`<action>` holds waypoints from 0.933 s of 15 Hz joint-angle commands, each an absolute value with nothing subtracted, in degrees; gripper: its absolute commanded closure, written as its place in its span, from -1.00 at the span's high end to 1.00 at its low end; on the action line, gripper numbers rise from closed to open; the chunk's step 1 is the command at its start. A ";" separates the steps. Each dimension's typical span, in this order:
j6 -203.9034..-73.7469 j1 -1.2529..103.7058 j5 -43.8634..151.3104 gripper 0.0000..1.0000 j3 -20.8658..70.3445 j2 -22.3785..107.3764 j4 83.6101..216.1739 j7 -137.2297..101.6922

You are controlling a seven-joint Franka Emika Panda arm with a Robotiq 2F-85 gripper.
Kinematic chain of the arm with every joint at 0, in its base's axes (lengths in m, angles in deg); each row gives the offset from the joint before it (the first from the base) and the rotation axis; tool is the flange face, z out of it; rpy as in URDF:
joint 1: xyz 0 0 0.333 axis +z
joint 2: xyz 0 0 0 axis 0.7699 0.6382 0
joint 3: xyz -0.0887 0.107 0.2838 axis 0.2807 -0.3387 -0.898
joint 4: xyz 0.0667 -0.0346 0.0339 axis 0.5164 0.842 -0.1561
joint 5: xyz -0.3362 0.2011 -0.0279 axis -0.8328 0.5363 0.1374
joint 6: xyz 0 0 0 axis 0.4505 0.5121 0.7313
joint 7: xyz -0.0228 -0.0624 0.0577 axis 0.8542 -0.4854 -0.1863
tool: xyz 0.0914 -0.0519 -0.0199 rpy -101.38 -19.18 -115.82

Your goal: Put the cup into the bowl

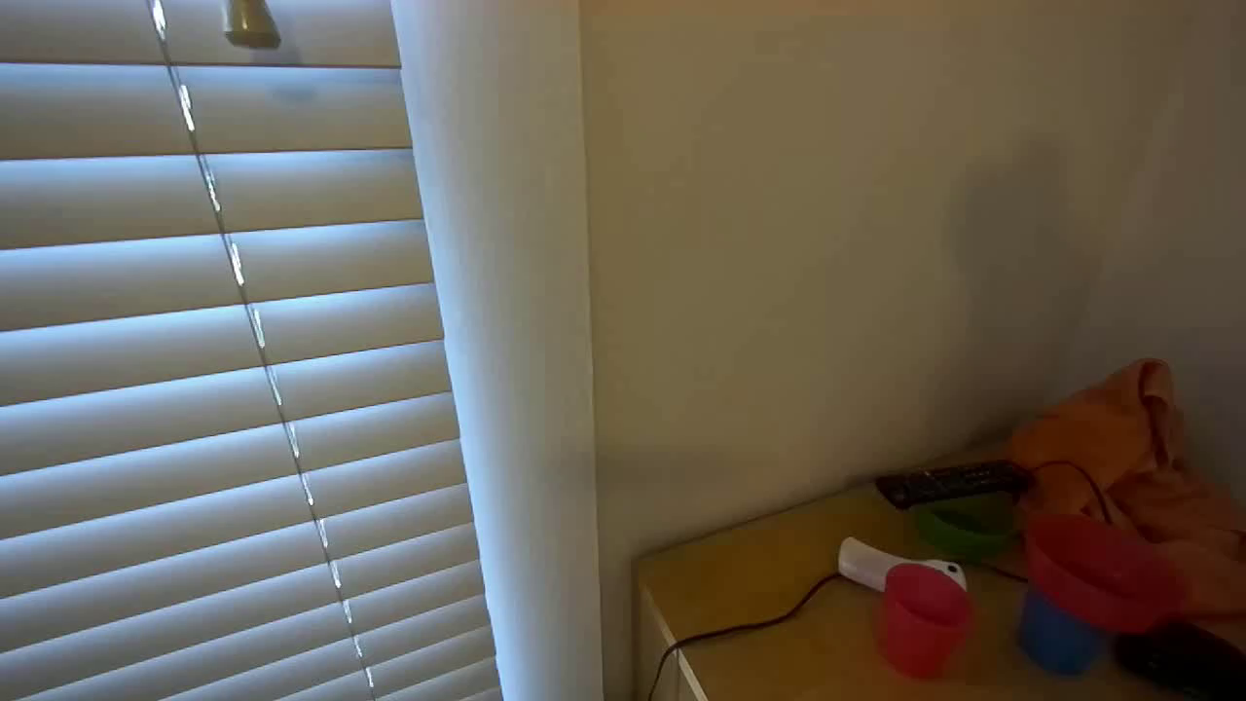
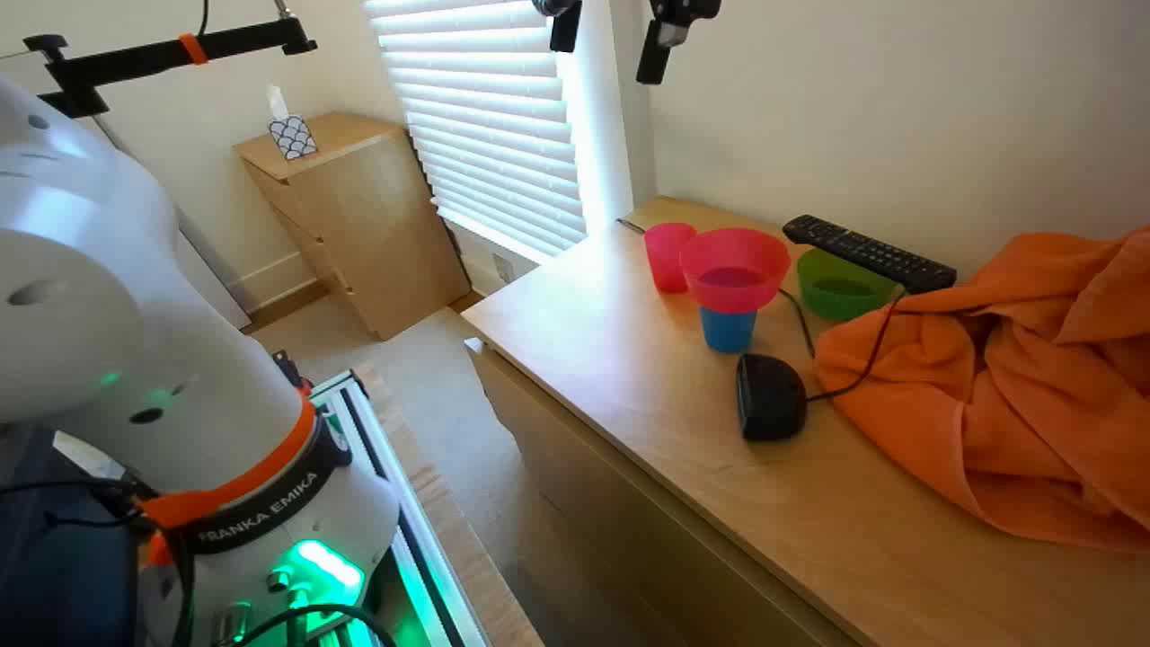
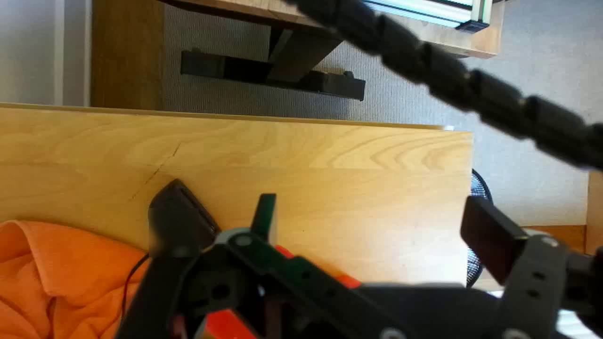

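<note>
The pink-red cup [image 1: 925, 623] stands upright on the wooden dresser top, and also shows in an exterior view [image 2: 669, 256]. A wider pink-red bowl [image 1: 1100, 574] sits on top of a blue vessel [image 1: 1061, 631]; this bowl also shows in an exterior view [image 2: 735, 274], close to the cup. A green bowl [image 2: 835, 296] stands behind them, with a black remote lying over its rim. My gripper [image 2: 609, 45] is high above the dresser, open and empty; its spread fingers show in the wrist view [image 3: 377, 226]. Red patches [image 3: 347, 281] behind it are mostly hidden; I cannot tell which object.
The remote [image 2: 867, 252] leans near an orange towel [image 2: 997, 386]. A black box [image 2: 771, 397] with a cord lies in front. A white gadget [image 1: 871, 565] with a cord lies behind the cup. The wall and window blinds [image 1: 224, 389] border the dresser.
</note>
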State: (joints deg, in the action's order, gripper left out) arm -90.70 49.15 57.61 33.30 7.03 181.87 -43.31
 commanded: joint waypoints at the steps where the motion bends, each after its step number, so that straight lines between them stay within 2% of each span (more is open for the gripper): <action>1: -90.60 47.99 57.87 1.00 32.29 7.15 181.78 -43.59; 5: -98.18 47.66 61.28 1.00 29.23 8.16 184.63 -29.75; 12: -128.26 48.90 61.46 1.00 19.90 13.71 196.38 -6.11; 14: -125.92 48.98 61.33 1.00 20.14 13.97 194.93 -8.28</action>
